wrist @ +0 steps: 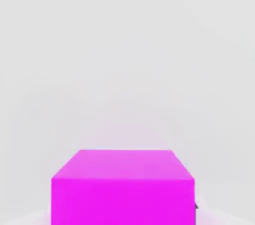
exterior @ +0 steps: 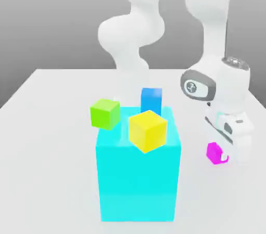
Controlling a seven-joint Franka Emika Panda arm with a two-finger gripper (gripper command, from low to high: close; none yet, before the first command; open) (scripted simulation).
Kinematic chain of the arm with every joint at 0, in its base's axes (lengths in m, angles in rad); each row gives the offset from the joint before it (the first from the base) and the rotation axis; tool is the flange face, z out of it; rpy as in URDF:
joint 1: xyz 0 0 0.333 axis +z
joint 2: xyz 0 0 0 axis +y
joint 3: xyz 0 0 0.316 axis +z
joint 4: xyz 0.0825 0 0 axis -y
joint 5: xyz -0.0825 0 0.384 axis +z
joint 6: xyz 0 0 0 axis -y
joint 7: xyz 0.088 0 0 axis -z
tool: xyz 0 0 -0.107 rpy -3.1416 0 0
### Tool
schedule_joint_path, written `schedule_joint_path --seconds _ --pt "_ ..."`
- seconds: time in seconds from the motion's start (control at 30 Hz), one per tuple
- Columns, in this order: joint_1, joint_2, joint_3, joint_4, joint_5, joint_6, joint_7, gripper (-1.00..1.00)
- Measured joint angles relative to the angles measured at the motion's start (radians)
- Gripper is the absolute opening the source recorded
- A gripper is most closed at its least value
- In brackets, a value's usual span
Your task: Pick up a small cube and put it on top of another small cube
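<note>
Magenta-pink cube [exterior: 214,152] down on the white table [exterior: 52,87], toward the exterior view's right, well apart from the big cyan block [exterior: 137,181]. Gripper [exterior: 224,156] right down at it, jaws pinched in on that cube (hand view agrees, cube [wrist: 122,189] close up against the hand). Probably light and rigid, flat smooth faces, so maybe a bit slippery. Best held square on two opposite side faces, around mid-height. Yellow cube [exterior: 148,131], green cube [exterior: 105,112] and blue cube [exterior: 151,99] clustered around the cyan block.
</note>
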Motion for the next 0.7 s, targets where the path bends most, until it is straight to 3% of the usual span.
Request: schedule_joint_path --seconds 0.23,0.7 --pt "-0.038 -0.224 0.027 -0.007 0.11 -0.216 -0.062 -1.0" --pt "-0.34 -0.457 -0.182 0.368 0.073 -0.821 0.166 -1.0"
